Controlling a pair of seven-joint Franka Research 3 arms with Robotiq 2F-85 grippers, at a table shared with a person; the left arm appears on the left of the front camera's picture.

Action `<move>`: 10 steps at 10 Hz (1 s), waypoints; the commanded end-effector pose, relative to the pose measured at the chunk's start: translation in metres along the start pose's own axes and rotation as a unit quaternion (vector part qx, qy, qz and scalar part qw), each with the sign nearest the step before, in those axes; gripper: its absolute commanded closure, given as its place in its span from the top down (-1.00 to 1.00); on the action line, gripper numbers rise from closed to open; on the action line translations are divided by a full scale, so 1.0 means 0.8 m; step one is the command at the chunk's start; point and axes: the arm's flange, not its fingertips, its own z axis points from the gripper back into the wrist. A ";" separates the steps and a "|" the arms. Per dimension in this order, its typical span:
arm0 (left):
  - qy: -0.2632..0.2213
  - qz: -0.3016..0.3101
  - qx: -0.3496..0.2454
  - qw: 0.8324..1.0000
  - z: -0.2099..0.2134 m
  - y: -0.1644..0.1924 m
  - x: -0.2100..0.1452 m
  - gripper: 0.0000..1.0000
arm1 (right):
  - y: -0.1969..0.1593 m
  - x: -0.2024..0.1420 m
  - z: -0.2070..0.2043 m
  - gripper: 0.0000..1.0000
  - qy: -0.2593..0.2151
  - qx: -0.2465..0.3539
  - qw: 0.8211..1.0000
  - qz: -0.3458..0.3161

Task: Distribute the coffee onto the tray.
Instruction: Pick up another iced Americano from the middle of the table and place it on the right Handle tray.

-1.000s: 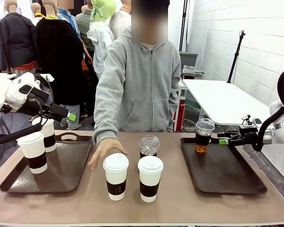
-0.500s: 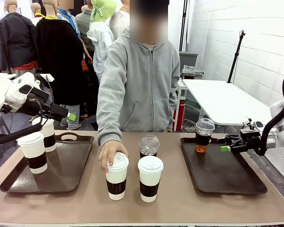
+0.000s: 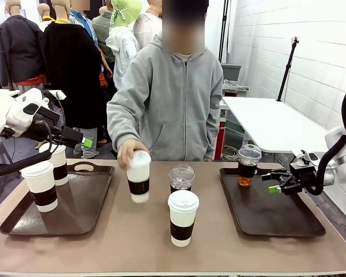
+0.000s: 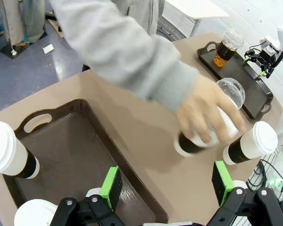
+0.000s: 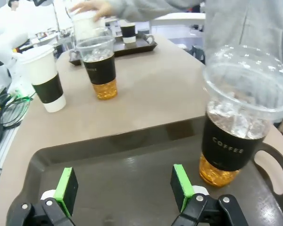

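Note:
Two sleeved paper cups (image 3: 40, 184) (image 3: 59, 163) stand on the left tray (image 3: 81, 210). The person's hand (image 3: 127, 151) holds a third paper cup (image 3: 139, 176) (image 4: 195, 141) lifted above the table, tilted. A fourth paper cup (image 3: 183, 217) (image 4: 254, 143) stands at the table's front middle, with a clear dome-lidded cup (image 3: 181, 178) (image 5: 100, 66) behind it. The other clear cup (image 3: 248, 165) (image 5: 238, 117) stands at the far left corner of the right tray (image 3: 277, 213). My right gripper (image 3: 275, 182) (image 5: 125, 188) hangs open over that tray, apart from the cup. My left gripper (image 3: 86, 142) (image 4: 167, 188) is open and empty above the left tray.
The person in a grey hoodie (image 3: 173, 104) stands at the far side, one arm reaching over the table's middle. A white table (image 3: 271, 121) stands behind on the right. Bare tray floor lies in front of the right clear cup and right of the left cups.
The person's hand closed on the front-left paper cup and lifted it up and back. My right gripper drew away from the clear cup on the right tray. The left arm stayed put.

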 end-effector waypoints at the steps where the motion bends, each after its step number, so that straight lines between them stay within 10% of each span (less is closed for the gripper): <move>1: -0.006 -0.007 -0.009 1.000 -0.003 0.005 0.000 1.00 | 0.006 -0.002 -0.012 1.00 0.007 0.023 1.000 0.019; 10: -0.006 -0.007 -0.009 1.000 -0.003 0.005 0.000 1.00 | 0.026 0.014 -0.088 1.00 -0.028 -0.002 0.999 0.037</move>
